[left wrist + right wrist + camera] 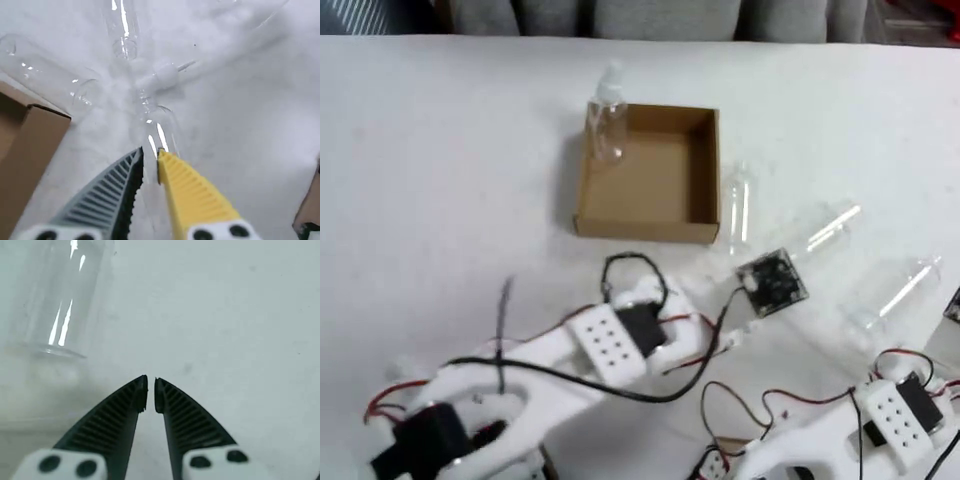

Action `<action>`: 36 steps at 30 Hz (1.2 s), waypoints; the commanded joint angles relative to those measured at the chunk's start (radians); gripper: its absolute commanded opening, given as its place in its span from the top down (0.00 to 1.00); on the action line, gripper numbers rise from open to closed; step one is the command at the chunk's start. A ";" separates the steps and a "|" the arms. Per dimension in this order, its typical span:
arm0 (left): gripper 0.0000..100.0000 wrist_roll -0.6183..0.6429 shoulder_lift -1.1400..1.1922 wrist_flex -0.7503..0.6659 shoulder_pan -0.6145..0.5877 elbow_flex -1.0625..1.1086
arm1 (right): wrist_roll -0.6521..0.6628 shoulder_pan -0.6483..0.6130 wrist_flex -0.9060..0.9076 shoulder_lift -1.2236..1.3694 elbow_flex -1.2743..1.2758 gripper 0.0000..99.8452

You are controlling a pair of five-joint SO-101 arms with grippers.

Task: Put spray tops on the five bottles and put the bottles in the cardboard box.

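In the upper centre of the high view, a square brown cardboard box (712, 170) holds one upright clear plastic spray-topped bottle (606, 120) in its upper-left corner. The left gripper (150, 156), with ribbed grey and yellow fingers, is closed to a slit and grips nothing, just below a glossy transparent bottle (162, 127). The black serrated right gripper (151, 389) is likewise nearly closed and empty over the matte white table (225, 315).

Place: your makeshift robotics bench; home or office, you can't tell.
Signs: white table (430, 150), grey cushions (660, 17) behind it, bare circuit board (772, 282), loose wires (665, 398).
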 commanded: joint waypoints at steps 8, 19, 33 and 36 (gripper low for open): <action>0.79 -0.031 0.142 0.117 -0.036 -0.241 | 0.097 -0.018 -0.042 -0.007 0.051 0.98; 0.68 -0.028 0.386 0.319 -0.036 -0.532 | 0.114 -0.024 -0.226 -0.007 0.176 0.98; 0.68 -0.034 0.673 0.324 -0.084 -0.703 | 0.114 -0.024 -0.288 -0.007 0.226 0.98; 0.68 -0.034 0.697 0.322 -0.081 -0.701 | 0.114 -0.024 -0.288 -0.007 0.226 0.98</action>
